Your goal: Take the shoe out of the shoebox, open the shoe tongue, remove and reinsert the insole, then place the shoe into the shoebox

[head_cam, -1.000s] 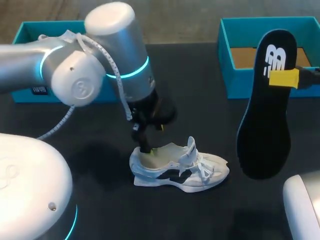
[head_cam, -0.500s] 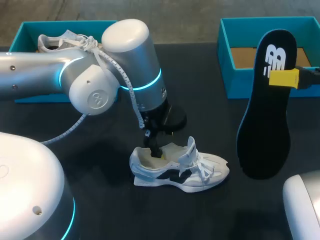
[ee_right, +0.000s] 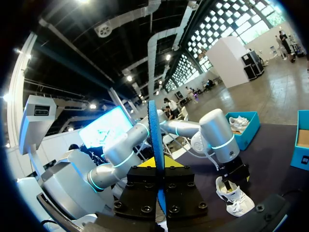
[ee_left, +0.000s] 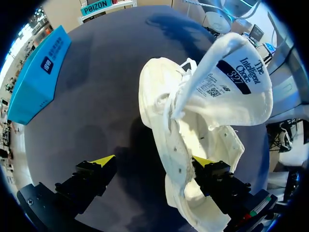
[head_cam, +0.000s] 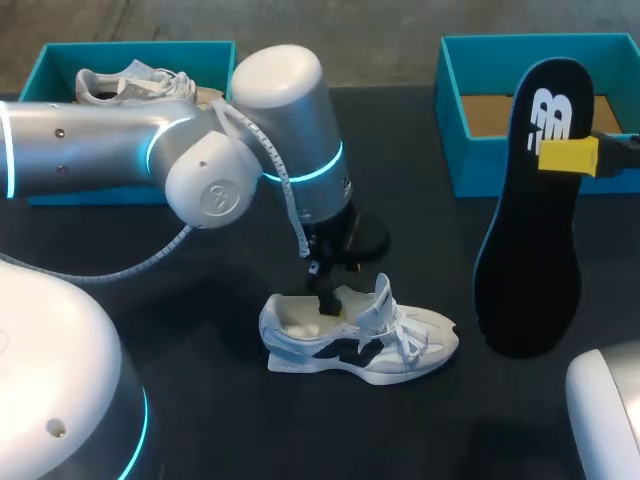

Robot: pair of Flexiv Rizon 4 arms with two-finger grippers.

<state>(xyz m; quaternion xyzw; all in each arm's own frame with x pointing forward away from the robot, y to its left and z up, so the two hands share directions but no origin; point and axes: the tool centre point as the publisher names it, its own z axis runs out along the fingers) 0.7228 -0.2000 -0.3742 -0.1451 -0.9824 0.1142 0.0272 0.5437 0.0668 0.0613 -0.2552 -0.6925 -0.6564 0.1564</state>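
While the white shoe (head_cam: 360, 340) rests on its sole on the dark table (head_cam: 250, 420), its insole (head_cam: 528, 270) hangs apart.
Left gripper (ee_left: 154, 161): fingers spread, one inside the shoe's opening, one outside its wall. Right gripper (head_cam: 567, 157): pinching the black insole, raised beside the teal shoebox (head_cam: 470, 165).

Head cam: fixed, high behind the robot, tilted down at the desk (head_cam: 200, 330), with the far edge in frame but both far corners out of it. Left wrist cam: very near, pointing down into the shoe (ee_left: 193, 125), which fills only part of its view. Right wrist cam: raised over the desk's right side, facing across toward the left, insole (ee_right: 155, 145) edge-on at the lens. Overlap: shoe in all three; left arm (head_cam: 150, 165) and far-left box (head_cam: 130, 48) in head and right wrist.
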